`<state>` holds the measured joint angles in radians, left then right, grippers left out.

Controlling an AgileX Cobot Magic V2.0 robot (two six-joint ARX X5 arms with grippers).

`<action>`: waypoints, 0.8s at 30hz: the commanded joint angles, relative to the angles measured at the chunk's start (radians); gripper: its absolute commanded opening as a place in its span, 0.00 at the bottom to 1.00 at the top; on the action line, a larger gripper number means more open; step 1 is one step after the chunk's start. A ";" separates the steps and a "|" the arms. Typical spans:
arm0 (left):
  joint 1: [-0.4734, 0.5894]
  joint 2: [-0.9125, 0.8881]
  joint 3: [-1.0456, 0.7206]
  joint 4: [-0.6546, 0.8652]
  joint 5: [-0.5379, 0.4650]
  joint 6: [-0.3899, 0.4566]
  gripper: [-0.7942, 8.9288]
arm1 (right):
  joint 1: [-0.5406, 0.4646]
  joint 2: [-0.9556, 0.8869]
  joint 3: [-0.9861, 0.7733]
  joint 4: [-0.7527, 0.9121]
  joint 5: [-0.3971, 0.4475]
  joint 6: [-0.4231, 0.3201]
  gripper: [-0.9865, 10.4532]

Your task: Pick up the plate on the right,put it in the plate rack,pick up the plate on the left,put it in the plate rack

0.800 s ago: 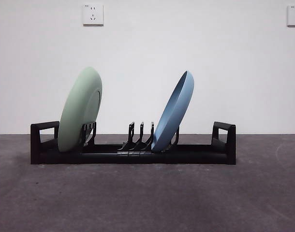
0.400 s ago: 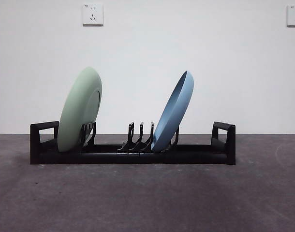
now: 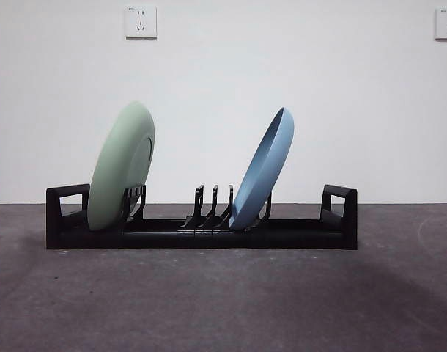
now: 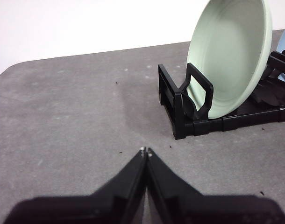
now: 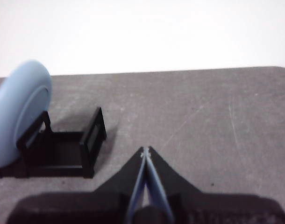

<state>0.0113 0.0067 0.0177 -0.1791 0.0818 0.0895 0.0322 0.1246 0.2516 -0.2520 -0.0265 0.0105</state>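
In plate rack [image 3: 201, 233], 2 plates [image 3: 122, 167] — upright, apart

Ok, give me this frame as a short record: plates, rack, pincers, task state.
green plate: stands tilted at one end of the rack
blue plate: stands tilted past the rack's middle
left pincer: shut, empty, away from the rack
right pincer: shut, empty, away from the rack
task state: both plates racked

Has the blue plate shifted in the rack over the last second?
No. The blue plate leans in the same slot of the plate rack, its rim unchanged against the wall socket.
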 commanded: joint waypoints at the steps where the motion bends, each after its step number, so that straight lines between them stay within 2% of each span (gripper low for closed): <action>1: 0.003 -0.001 -0.013 -0.001 0.000 0.008 0.08 | -0.001 -0.043 -0.069 0.023 -0.001 0.000 0.09; 8: 0.003 -0.001 -0.013 -0.001 0.000 0.008 0.08 | 0.002 -0.124 -0.192 0.068 -0.001 0.046 0.09; 22: 0.003 -0.001 -0.013 -0.001 0.000 0.008 0.08 | 0.031 -0.124 -0.245 0.071 -0.001 0.093 0.09; 24: 0.003 -0.001 -0.013 -0.001 0.000 0.008 0.08 | 0.035 -0.123 -0.245 0.071 -0.001 0.122 0.09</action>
<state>0.0113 0.0067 0.0177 -0.1795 0.0818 0.0895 0.0647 0.0040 0.0219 -0.1848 -0.0269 0.1024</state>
